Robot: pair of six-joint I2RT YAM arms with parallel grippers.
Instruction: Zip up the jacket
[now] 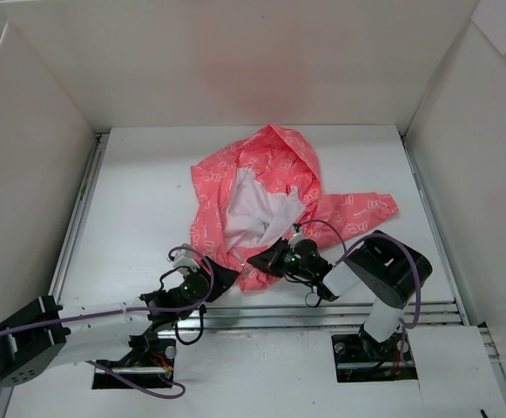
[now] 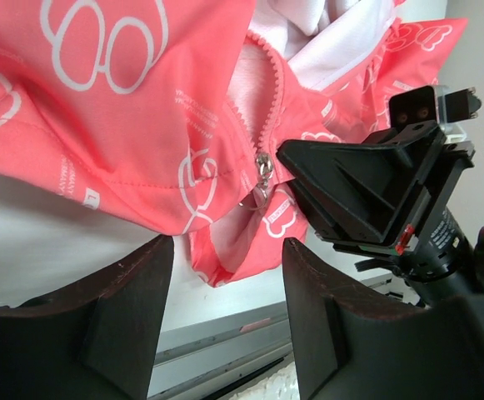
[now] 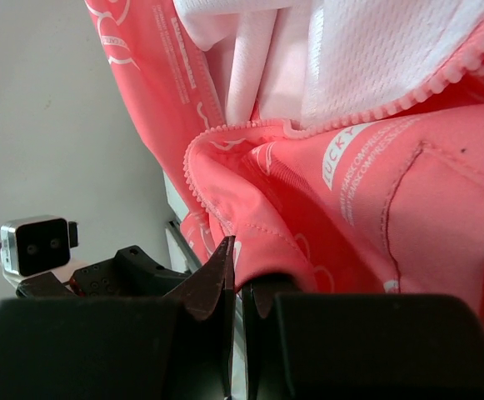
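Right wrist view showed your right gripper [image 3: 242, 277] clamped on the jacket [image 3: 375, 208] hem; your left gripper [image 2: 227, 250] was part open, holding nothing.

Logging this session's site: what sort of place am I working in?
Likely a lab test cell: white panel walls box in a white table, aluminium rails run along its edges, and a pink jacket lies on it.

White table [image 1: 139, 209] carries the open jacket [image 1: 274, 165].
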